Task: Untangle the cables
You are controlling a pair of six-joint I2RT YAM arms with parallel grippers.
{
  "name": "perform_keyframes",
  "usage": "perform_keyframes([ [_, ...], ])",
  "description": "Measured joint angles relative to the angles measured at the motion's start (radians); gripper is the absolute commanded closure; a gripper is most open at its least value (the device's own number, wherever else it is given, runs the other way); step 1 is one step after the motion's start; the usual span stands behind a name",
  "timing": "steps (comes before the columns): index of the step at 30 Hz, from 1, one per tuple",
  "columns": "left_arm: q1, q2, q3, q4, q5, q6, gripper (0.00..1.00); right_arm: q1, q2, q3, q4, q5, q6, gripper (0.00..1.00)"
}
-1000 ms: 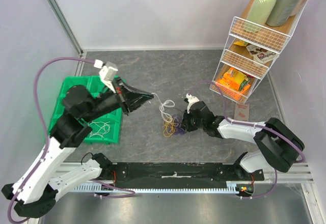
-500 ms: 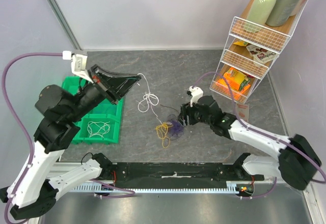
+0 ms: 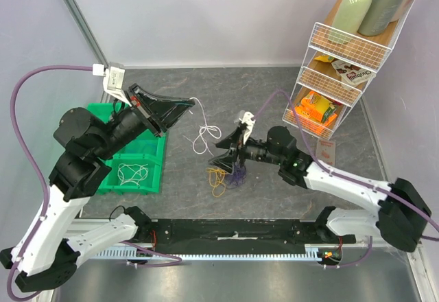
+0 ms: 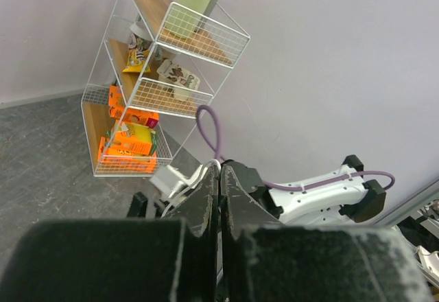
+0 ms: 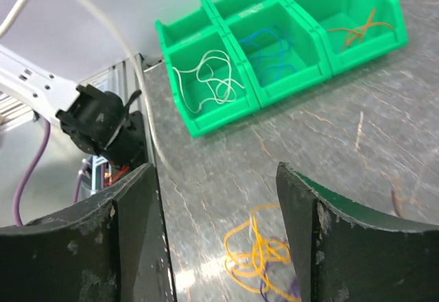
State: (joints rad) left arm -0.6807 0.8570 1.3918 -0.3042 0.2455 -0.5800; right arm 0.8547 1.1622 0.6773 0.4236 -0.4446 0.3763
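My left tool (image 3: 186, 103) is pressed together on a thin white cable (image 3: 204, 136). It holds the cable's upper end well above the grey marbled desk (image 3: 274, 96), and the rest hangs down in loose loops toward the surface. In the left wrist view, my left tool (image 4: 220, 171) shows its two black jaws meeting with only a hairline between them.

My right tool (image 3: 225, 156) is spread wide, reaching in from 3 o'clock and pointing toward 9 o'clock. It is well above the small tangle of thin yellow and purple cables (image 3: 230, 173) at the middle of the desk. From my right wrist, the yellow loops (image 5: 257, 254) lie flat on the desk below the gap of the right tool (image 5: 216, 171), apart from both fingers (image 5: 130, 213). I cannot tell whether the white cable's lower end touches the tangle.

At 9 o'clock the row of green plastic bins (image 3: 147, 178) sits just beside the hanging loops; its compartments (image 5: 274, 41) hold white, blue and orange wires. At 2 o'clock a white wire rack with wooden shelves (image 3: 343, 62) stands against the right wall, well apart from the tangle. Open desk lies from the tangle out to 12 o'clock, up to the back wall. At 6 o'clock the black mounting rail (image 3: 233, 232) runs along the near edge.
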Motion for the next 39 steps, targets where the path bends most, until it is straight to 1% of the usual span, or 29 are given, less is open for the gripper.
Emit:
perform_keyframes([
  [1, 0.0, -0.002, 0.0, 0.0, 0.0, -0.002, 0.98, 0.005, 0.031, 0.019, 0.015, -0.007, 0.007, 0.26],
  [2, 0.0, -0.004, 0.0, 0.0, 0.0, -0.003, 0.98, 0.013, 0.063, 0.038, 0.031, -0.014, 0.016, 0.33],
  [3, 0.0, -0.007, 0.0, -0.001, 0.0, -0.005, 0.98, 0.021, 0.087, 0.053, 0.047, -0.023, 0.024, 0.44],
  [4, 0.0, -0.01, 0.0, -0.001, 0.0, -0.006, 0.98, 0.027, 0.106, 0.061, 0.063, -0.027, 0.034, 0.63],
  [5, 0.0, -0.013, 0.0, -0.001, 0.0, -0.006, 0.98, 0.03, 0.114, 0.065, 0.074, -0.028, 0.04, 0.89],
  [6, 0.0, -0.015, 0.0, -0.002, 0.0, -0.007, 0.98, 0.035, 0.121, 0.066, 0.087, -0.02, 0.052, 1.0],
  [8, 0.0, -0.021, 0.0, -0.006, -0.006, -0.006, 0.98, 0.04, 0.12, 0.066, 0.089, 0.026, 0.066, 1.0],
  [11, 0.0, -0.042, 0.0, -0.032, -0.044, -0.005, 0.98, 0.04, 0.069, 0.047, 0.053, 0.198, 0.083, 1.0],
  [13, 0.0, -0.062, 0.0, -0.066, -0.096, -0.001, 0.98, 0.039, -0.01, 0.006, 0.02, 0.336, 0.088, 1.0],
  [16, 0.0, -0.123, -0.016, -0.116, -0.232, 0.018, 0.98, 0.039, -0.171, -0.072, -0.037, 0.533, 0.101, 1.0],
  [20, 0.0, -0.229, -0.061, -0.169, -0.421, 0.045, 0.98, 0.039, -0.354, -0.144, -0.118, 0.719, 0.111, 1.0],
  [23, 0.0, -0.299, -0.085, -0.181, -0.542, 0.07, 0.98, 0.039, -0.438, -0.153, -0.198, 0.817, 0.109, 1.0],
  [28, 0.0, -0.346, -0.095, -0.182, -0.684, 0.111, 0.98, 0.039, -0.522, -0.145, -0.312, 0.945, 0.078, 1.0],
  [32, 0.0, -0.367, -0.095, -0.192, -0.758, 0.148, 0.98, 0.039, -0.548, -0.114, -0.387, 1.035, 0.045, 1.0],
  [39, 0.0, -0.409, -0.092, -0.225, -0.858, 0.203, 0.98, 0.039, -0.565, -0.057, -0.528, 1.249, 0.024, 1.0],
])
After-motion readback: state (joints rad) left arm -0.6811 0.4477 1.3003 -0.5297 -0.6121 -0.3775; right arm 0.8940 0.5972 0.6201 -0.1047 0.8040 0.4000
